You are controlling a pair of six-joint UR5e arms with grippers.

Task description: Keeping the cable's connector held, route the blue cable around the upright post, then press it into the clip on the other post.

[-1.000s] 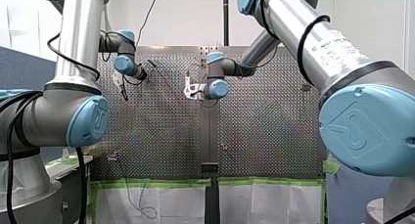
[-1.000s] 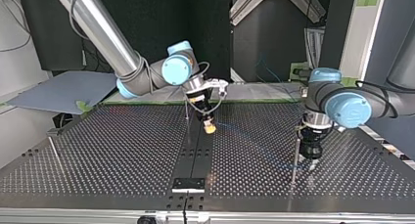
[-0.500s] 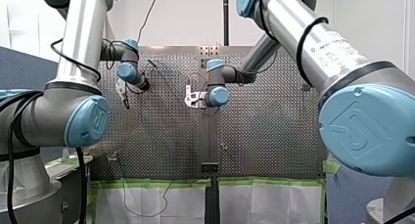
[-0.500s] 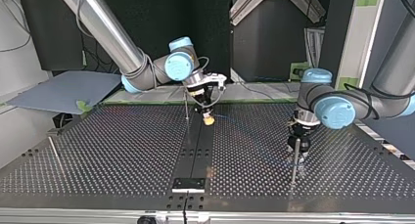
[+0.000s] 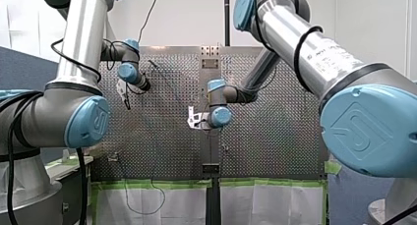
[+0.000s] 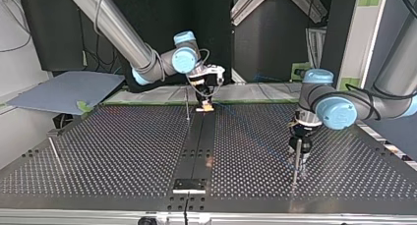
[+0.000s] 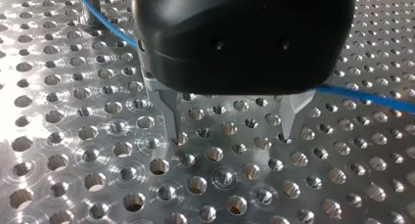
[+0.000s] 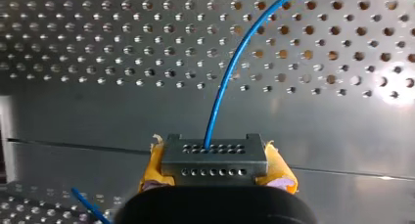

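My right gripper (image 8: 215,177) is shut on a grey connector block (image 8: 214,156), which sits between its yellow pads (image 8: 152,166). The blue cable (image 8: 229,72) leaves the block and runs ahead over the perforated table (image 8: 98,48). In the top view this gripper (image 6: 205,107) hangs low at the table's far middle, beside a thin post (image 6: 187,105). My left gripper (image 7: 234,131) is open just above the table, with nothing between its metal fingers (image 7: 175,120). The cable (image 7: 372,97) passes behind it from an upright post (image 7: 90,9). In the top view it (image 6: 301,155) stands right next to a post (image 6: 296,168).
A third thin post (image 6: 54,155) stands at the top view's left. A black strip (image 6: 199,146) runs down the table's middle to a small black plate (image 6: 189,185) near the front edge. Green-taped sheeting (image 5: 162,198) hangs below the table's edge in the front view.
My right arm has carried the connector toward the top view's far edge. My left gripper shifted a little to that view's left beside its post, then stayed still.
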